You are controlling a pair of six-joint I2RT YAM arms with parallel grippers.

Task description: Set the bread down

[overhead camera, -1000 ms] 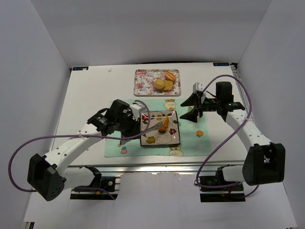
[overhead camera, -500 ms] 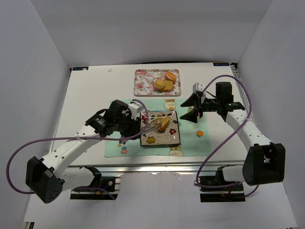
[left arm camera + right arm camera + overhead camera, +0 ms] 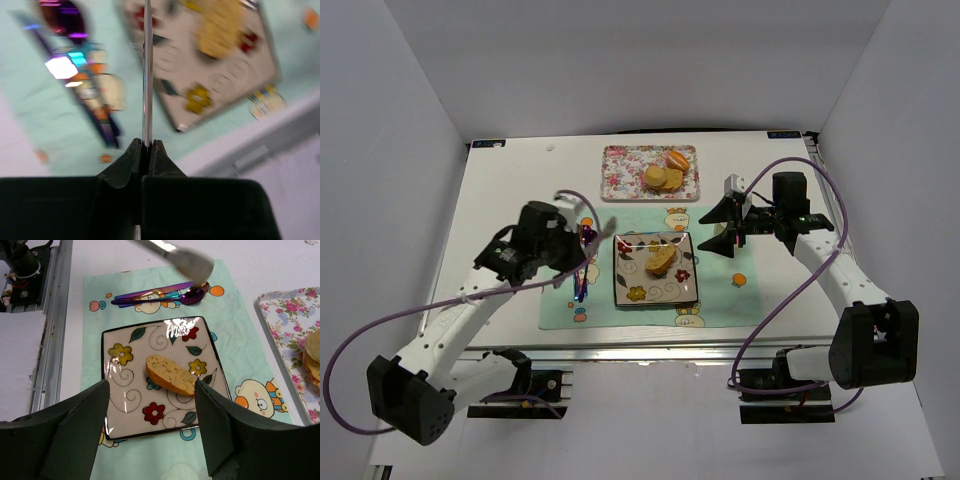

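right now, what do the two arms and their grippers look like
The left arm and right arm are white segments with black joints, each trailing a looping purple cable. The left gripper and right gripper are matte black with wedge-shaped fingers.

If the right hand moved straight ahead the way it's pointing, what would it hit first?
Probably the bread on the square plate, though depth is hard to judge.

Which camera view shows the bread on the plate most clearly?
The right wrist view: the bread lies close, sharp and unobstructed on the square plate. The top external view shows it small; the left wrist view shows only a blurred yellow patch.
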